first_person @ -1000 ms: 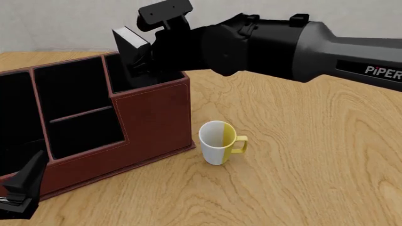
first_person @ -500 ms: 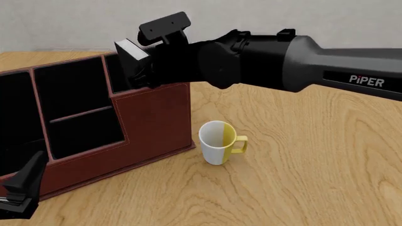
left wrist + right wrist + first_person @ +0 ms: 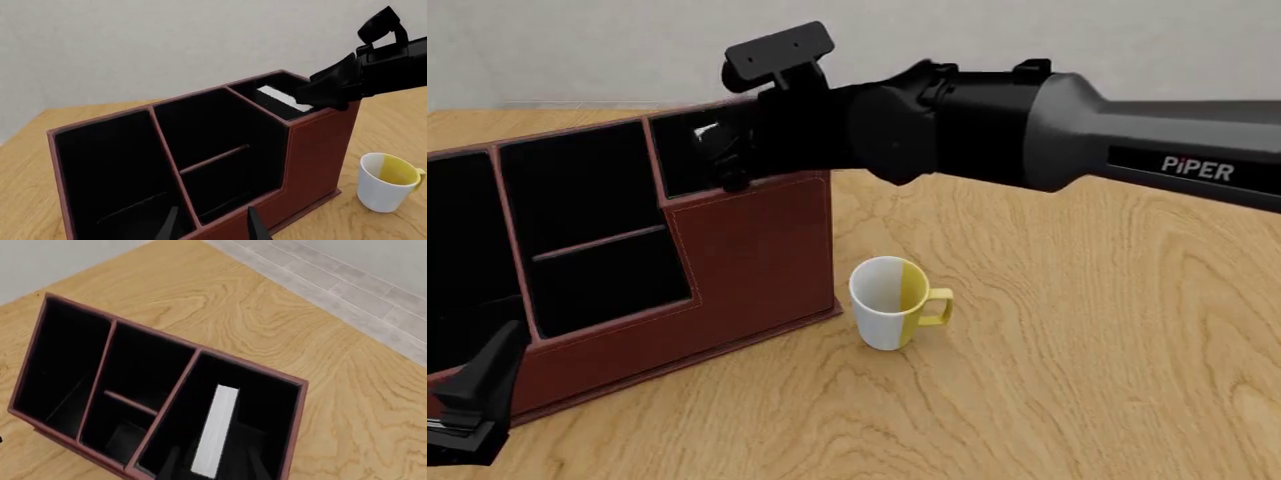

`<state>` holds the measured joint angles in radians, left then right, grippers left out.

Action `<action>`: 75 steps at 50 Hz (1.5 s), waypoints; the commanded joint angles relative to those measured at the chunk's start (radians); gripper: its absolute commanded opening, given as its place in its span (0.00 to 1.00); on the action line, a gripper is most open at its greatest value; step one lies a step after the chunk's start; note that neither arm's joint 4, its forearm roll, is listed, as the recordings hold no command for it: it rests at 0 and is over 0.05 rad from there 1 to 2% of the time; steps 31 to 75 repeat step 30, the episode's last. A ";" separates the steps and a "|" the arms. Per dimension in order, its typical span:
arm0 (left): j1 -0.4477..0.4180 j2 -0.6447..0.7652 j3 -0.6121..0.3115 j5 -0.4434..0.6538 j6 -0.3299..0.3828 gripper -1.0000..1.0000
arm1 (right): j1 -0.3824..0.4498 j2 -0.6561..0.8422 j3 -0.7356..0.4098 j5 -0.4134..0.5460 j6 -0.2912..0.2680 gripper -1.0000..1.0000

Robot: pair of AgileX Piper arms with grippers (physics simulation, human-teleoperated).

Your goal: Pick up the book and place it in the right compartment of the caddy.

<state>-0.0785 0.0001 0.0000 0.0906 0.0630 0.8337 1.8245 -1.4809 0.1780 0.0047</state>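
Spreading across every view is the wooden table [image 3: 1068, 380], and the caddy [image 3: 747, 260] is standing on it at about 9 o'clock from the centre of the front view. The right arm [image 3: 1068, 130] is reaching in from 3 o'clock, and its wrist is covering most of the right compartment [image 3: 267, 405] in that view, so only a small white corner of the book [image 3: 706, 133] is showing there. The right wrist view is looking straight down into this cell and is giving what the front view is hiding: the book [image 3: 215, 430] is standing on its edge inside, with its white page edges facing up. Its long axis is running parallel to the divider beside it, roughly along the 12-to-6 line of the front view. The left wrist view is showing the same white strip [image 3: 283, 98] high inside the cell.

A white and yellow mug [image 3: 892, 303] is standing near the caddy's corner, at about 4 o'clock from it.

The right gripper [image 3: 215, 466] is hanging over the book with its fingers [image 3: 172, 462] spread, dark gaps lying between them and the page edges. The left gripper [image 3: 212, 227] is waiting at 7 o'clock, also spread and holding nothing.
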 commanded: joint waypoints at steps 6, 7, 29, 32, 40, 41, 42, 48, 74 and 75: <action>-0.002 0.000 0.000 0.002 0.001 1.00 | -0.004 -0.005 -0.013 0.003 0.007 1.00; -0.001 0.000 0.000 0.002 0.001 1.00 | -0.005 -0.005 -0.014 0.003 0.007 1.00; -0.001 0.000 0.000 -0.001 -0.002 1.00 | -0.008 -0.028 -0.054 0.040 0.004 1.00; -0.002 0.000 0.000 0.000 -0.001 1.00 | -0.009 -0.032 -0.057 0.045 0.001 1.00; -0.002 0.000 0.000 0.000 -0.001 1.00 | -0.009 -0.032 -0.057 0.045 0.001 1.00; -0.002 0.000 0.000 0.000 -0.001 1.00 | -0.009 -0.032 -0.057 0.045 0.001 1.00; -0.002 0.000 0.000 0.000 -0.001 1.00 | -0.009 -0.032 -0.057 0.045 0.001 1.00; -0.002 0.000 0.000 0.000 -0.001 1.00 | -0.009 -0.032 -0.057 0.045 0.001 1.00; -0.002 0.000 0.000 0.000 -0.001 1.00 | -0.009 -0.032 -0.057 0.045 0.001 1.00; -0.002 0.000 0.000 0.000 -0.001 1.00 | -0.009 -0.032 -0.057 0.045 0.001 1.00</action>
